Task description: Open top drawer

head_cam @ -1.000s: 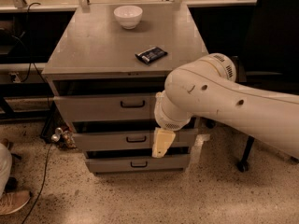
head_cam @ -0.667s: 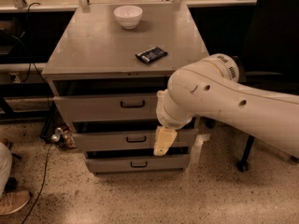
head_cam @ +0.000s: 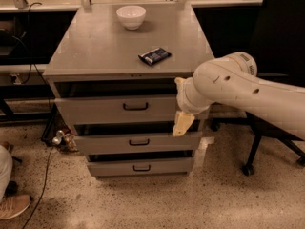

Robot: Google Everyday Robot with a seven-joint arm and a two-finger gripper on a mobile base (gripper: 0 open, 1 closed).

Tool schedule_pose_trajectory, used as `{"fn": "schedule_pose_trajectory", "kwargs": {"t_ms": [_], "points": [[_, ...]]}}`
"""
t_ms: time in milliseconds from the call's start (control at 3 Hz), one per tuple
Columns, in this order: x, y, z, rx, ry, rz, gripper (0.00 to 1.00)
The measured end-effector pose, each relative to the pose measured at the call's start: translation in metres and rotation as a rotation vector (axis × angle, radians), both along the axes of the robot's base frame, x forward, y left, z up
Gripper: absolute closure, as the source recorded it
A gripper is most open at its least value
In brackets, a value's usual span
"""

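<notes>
The top drawer (head_cam: 95, 109) is the tallest of three grey drawer fronts in a grey metal cabinet, with a dark loop handle (head_cam: 136, 107) at its centre. A dark gap shows above its front panel. My gripper (head_cam: 182, 123), cream-coloured at the end of a white arm (head_cam: 238, 87) reaching in from the right, hangs in front of the right end of the top drawer, pointing down toward the middle drawer (head_cam: 109, 143). It is well to the right of the handle and holds nothing that I can see.
A white bowl (head_cam: 131, 16) and a small dark packet (head_cam: 154, 56) lie on the cabinet top (head_cam: 95, 46). The bottom drawer (head_cam: 114, 167) is lowest. A black office chair (head_cam: 281, 27) stands at the right, cables and small cans (head_cam: 62, 140) at the left, a shoe (head_cam: 12, 205) at bottom left.
My gripper and wrist have moved toward the cabinet and to the right, from in front of the middle drawer to the right end of the top drawer. The cabinet and drawers look unchanged.
</notes>
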State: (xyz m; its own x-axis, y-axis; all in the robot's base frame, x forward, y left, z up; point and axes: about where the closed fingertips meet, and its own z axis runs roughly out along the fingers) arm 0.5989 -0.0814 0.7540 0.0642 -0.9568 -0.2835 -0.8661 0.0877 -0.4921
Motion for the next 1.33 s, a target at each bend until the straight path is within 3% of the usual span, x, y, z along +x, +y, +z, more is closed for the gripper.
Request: {"fn": "schedule_pose_trajectory", "kwargs": {"t_ms": [667, 1333], "points": [[0.054, -0.027, -0.038, 0.006, 0.0, -0.029, 0.0], [0.09, -0.024, -0.065, 0.015, 0.007, -0.019, 0.0]]}}
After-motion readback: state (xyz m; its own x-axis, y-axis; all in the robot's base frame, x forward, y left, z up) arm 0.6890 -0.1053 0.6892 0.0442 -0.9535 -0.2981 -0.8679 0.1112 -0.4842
